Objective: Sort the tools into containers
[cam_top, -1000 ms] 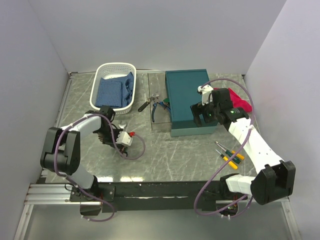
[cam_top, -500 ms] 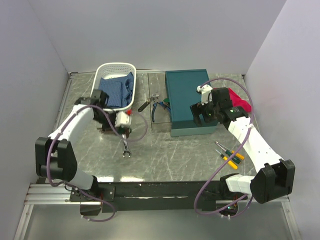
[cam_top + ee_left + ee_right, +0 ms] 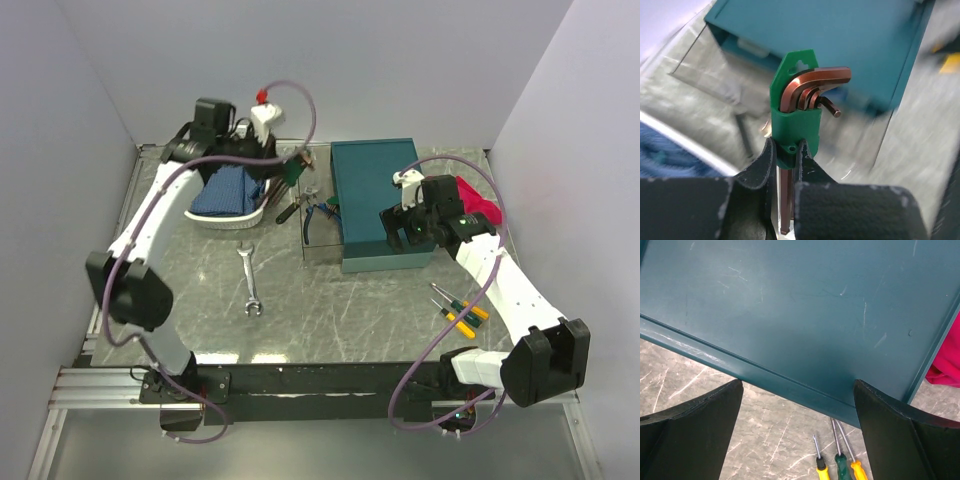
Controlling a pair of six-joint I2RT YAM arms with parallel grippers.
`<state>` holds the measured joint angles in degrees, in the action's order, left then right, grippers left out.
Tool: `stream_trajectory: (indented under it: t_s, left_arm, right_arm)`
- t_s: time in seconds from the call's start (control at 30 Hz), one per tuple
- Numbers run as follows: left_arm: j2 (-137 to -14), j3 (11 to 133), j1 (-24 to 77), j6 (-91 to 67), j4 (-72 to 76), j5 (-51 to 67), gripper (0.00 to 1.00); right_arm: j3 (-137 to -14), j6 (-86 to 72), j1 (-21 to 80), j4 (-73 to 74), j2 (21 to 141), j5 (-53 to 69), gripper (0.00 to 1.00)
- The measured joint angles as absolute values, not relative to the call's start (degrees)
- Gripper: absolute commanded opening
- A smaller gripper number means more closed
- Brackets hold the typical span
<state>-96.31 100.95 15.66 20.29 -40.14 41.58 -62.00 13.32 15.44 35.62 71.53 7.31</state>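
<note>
We log the left gripper (image 3: pixel 785 155) pinched on a green hex-key holder (image 3: pixel 796 122), aloft seemingly over the rim of the white basket (image 3: pixel 226 221) near the teal box (image 3: pixel 375 195), while the right gripper (image 3: pixel 797 385) hangs wide open over its lid.

No lettering can be read anywhere (the left wrist view seems blurred).

Left gripper (image 3: pixel 785 150) pinched closed, arm outstretched; right gripper (image 3: pixel 797 385) gapes wide.

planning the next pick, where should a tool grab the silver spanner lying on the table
Probably the slim shank midway along the spanner, from straight above, closing across its width: it lies flat on the table, running near-to-far, with bare surface on either side.
</note>
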Motion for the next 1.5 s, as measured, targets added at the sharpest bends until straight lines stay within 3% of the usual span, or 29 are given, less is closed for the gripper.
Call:
stream_trajectory:
  t_s: [0.3, 0.53, 0.57, 0.63, 0.83, 0.97, 1.03, 1.17, 1.33, 1.5]
  left_arm:
    - [-114.6, 114.9, 16.4, -25.2, -34.9, 41.7, 0.01]
    - [-119.4, 113.3, 16.5, -46.9, -32.1, 42.2, 0.01]
    - [-119.4, 113.0, 16.7, -48.5, -31.5, 42.2, 0.12]
    - [-119.4, 112.2, 17.0, -51.3, -29.5, 42.6, 0.27]
    - [-119.4, 108.7, 17.3, -55.0, -27.6, 42.3, 0.18]
    - [-119.4, 106.8, 17.2, -55.3, -27.9, 41.9, 0.36]
    - [-119.4, 106.4, 17.2, -55.3, -28.1, 41.8, 0.4]
    - [-119.3, 106.7, 17.0, -55.0, -27.6, 42.1, 0.62]
    - [-119.0, 108.9, 17.2, -53.1, -28.0, 41.5, 0.62]
    - [-117.3, 110.6, 16.9, -50.3, -27.4, 42.5, 0.49]
  right_arm:
    - [-62.0, 13.2, 15.5, 35.7, 71.5, 7.1, 0.98]
    - [-61.7, 13.1, 15.5, 35.5, 71.1, 7.1, 0.98]
    - [-61.6, 13.1, 15.5, 35.4, 71.0, 7.1, 0.98]
    - [-61.4, 13.1, 15.5, 35.2, 70.8, 7.1, 0.98]
    - [-61.4, 12.9, 15.5, 35.2, 70.8, 7.1, 0.98]
    - [-61.4, 12.9, 15.5, 35.2, 70.8, 7.2, 0.98]
    - [-61.4, 12.9, 15.5, 35.2, 70.8, 7.2, 0.98]
    - [-61.4, 12.9, 15.5, 35.1, 70.8, 7.4, 0.98]
    - [-61.4, 12.7, 15.5, 35.2, 70.8, 7.4, 0.98]
    - [-61.4, 12.7, 15.5, 35.1, 70.6, 7.3, 0.98]
